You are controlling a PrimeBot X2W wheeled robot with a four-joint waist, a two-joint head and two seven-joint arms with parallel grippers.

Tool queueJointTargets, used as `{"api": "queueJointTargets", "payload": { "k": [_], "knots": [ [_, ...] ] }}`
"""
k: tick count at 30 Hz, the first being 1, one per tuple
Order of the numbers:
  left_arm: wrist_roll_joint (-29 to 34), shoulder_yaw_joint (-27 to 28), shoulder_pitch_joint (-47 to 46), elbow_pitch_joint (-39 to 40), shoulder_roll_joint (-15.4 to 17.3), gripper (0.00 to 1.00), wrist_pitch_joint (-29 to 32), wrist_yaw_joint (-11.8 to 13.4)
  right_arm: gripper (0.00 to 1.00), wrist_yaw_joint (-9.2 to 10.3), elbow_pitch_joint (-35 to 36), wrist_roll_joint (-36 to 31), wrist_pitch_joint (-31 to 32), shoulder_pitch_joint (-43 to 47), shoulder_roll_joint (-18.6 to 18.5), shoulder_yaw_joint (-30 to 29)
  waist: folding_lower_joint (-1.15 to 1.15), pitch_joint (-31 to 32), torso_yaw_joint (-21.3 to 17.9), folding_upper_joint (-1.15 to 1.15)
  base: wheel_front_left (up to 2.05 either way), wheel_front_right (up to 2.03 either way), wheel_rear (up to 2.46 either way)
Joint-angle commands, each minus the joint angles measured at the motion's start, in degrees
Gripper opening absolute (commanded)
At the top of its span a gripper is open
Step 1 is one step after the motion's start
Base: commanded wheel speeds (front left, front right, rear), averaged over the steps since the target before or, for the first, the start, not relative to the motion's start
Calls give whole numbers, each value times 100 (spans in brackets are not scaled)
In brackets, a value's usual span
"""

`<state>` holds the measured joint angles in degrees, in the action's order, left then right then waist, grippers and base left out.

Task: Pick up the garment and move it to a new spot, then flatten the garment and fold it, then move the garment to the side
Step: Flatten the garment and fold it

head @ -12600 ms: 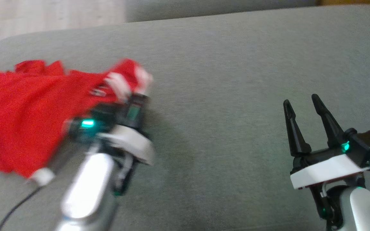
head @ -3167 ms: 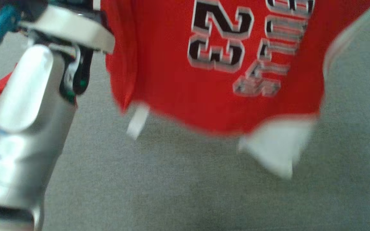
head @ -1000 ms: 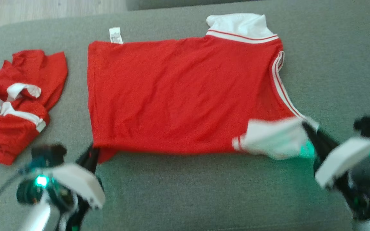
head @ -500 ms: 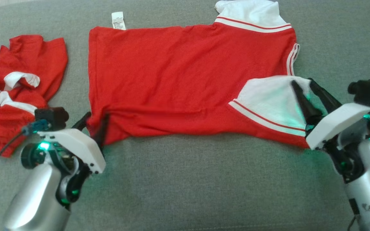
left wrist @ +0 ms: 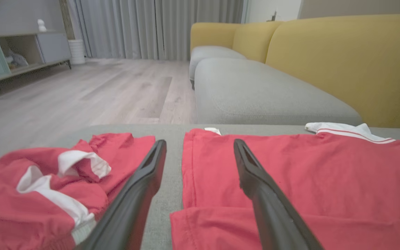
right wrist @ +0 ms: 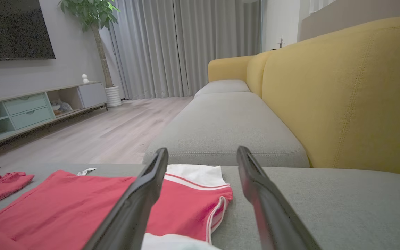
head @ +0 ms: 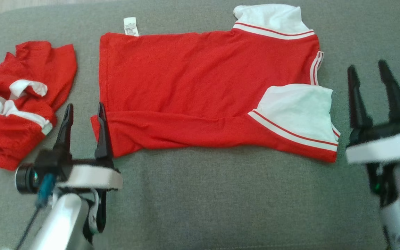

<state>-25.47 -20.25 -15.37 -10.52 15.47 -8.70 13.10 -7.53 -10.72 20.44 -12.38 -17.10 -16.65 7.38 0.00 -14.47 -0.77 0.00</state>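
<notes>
Head view: shirt (head: 193, 90) flat on cushion (head: 221, 205), bare room below its near edge; left gripper (head: 84, 105) at its left corner, right gripper (head: 366, 65) beyond its right edge, both spread wide, empty. Left wrist view: shirt's right side cut off. Right wrist view: its near sleeve mostly cut off.

We look from the head steeply down on the grey cushion (head: 221, 208), with the left tool (head: 84, 105) and right tool (head: 366, 65) at the lower corners. Each wrist camera sits low behind its own tool, facing level across the cushion toward the curtains (left wrist: 144, 27). All three views share the spread red garment (head: 193, 80), close at hand in each.
</notes>
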Motion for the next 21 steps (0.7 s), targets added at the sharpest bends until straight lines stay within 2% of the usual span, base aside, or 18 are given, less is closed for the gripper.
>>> {"api": "queueJointTargets", "payload": {
  "k": [1, 6, 9, 14, 21],
  "knots": [
    [114, 243, -49, 239, 104, 100, -191, 102, 100, 4, 328, -135, -67, 237, 87, 17, 0, 41, 11, 0, 0, 0, 0],
    [581, 258, 277, 624, 75, 100, -554, 481, 100, 4, 1328, -565, 147, 1089, 611, -319, 0, 125, 24, 0, 0, 0, 0],
    [729, 262, 477, 702, 120, 100, -583, 611, 100, 4, 1659, -648, 337, 1476, 857, -424, 0, 162, 14, 0, 0, 0, 0],
    [723, 221, 733, 641, 165, 100, -514, 664, 100, 4, 1912, -679, 548, 1891, 1096, -399, 0, 223, -13, 0, 0, 0, 0],
    [685, 258, 787, 683, 151, 100, -558, 661, 100, 4, 1985, -668, 639, 2002, 1192, -415, 0, 253, 11, 0, 0, 0, 0]
  ]
}}
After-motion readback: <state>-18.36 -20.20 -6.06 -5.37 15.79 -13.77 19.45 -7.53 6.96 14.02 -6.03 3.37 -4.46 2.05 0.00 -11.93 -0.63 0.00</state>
